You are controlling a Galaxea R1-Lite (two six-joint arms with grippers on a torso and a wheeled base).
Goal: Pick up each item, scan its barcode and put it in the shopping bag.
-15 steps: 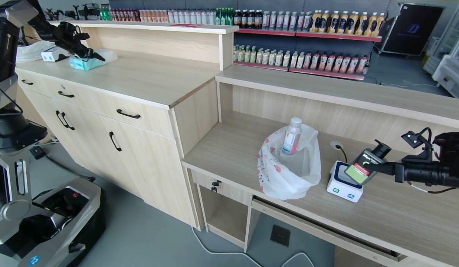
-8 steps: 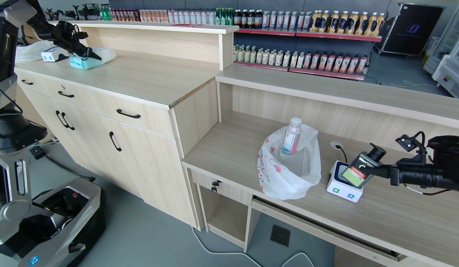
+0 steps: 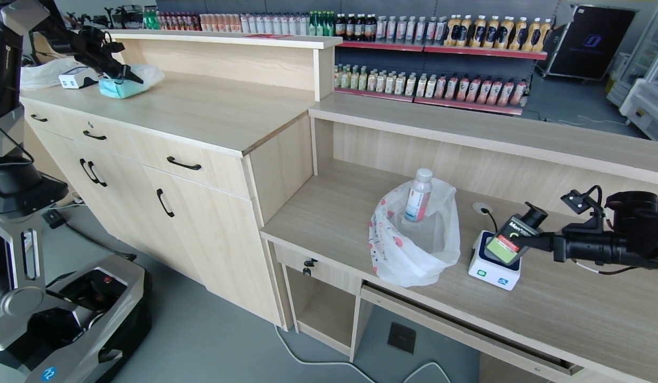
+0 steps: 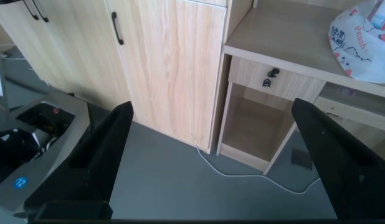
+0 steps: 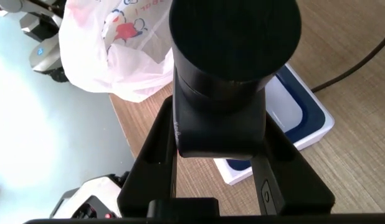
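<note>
While the right claw (image 3: 523,241) clamps a dark, green-labelled bottle (image 3: 504,248) tilted cap-up over the white-and-blue scanner box (image 3: 493,272), the white plastic shopping bag (image 3: 408,260) sits just beside, toward the bench's (image 3: 573,314) left end.

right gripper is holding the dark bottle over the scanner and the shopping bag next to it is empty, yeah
Not quite. The shopping bag is not empty: the head view shows a white-capped bottle standing in it. The rest holds: the right gripper is holding the dark bottle over the scanner beside the bag.
</note>
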